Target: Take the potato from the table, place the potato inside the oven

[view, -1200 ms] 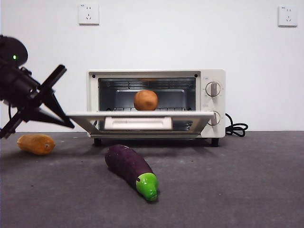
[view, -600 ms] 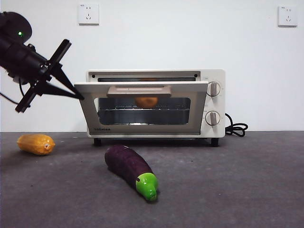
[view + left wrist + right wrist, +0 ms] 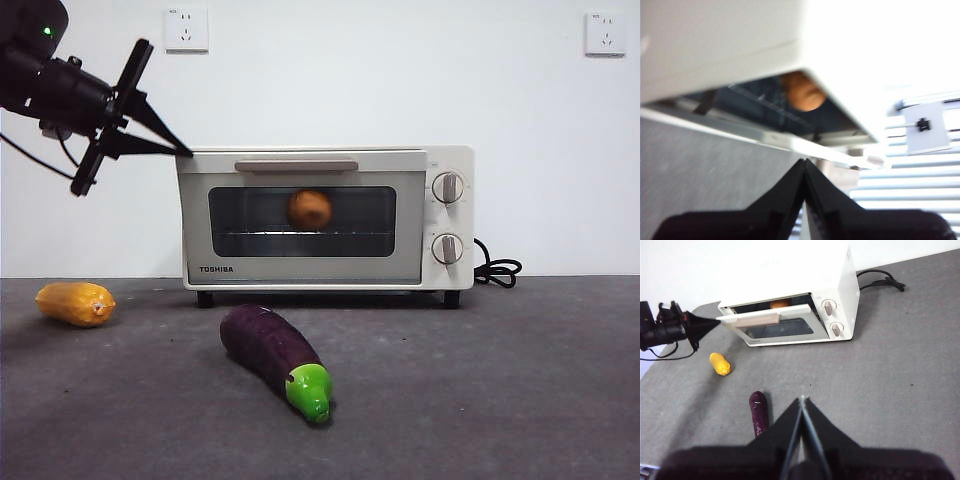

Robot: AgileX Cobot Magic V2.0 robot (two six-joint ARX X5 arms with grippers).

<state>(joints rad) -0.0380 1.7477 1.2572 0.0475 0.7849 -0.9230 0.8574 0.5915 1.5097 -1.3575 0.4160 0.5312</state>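
The orange-brown potato (image 3: 310,209) rests on the rack inside the cream oven (image 3: 452,215) and shows through the dark glass door (image 3: 300,268). From the front the door stands raised and looks closed. The wrist views show a gap at its top, with the potato (image 3: 802,92) (image 3: 780,304) visible through it. My left gripper (image 3: 183,152) is shut, its tip at the door's upper left corner beside the beige handle (image 3: 296,165). My right gripper (image 3: 801,399) is shut and empty, high above the table (image 3: 500,380) in front of the oven.
A purple eggplant (image 3: 270,350) with a green tip lies on the table in front of the oven. A yellow-orange ribbed vegetable (image 3: 76,303) lies at the left. The oven's black cord (image 3: 497,270) trails to its right by the wall.
The oven door swung up from lying flat open to raised nearly shut. My left gripper rose with the door's left edge to its top corner. The potato stayed on the rack.
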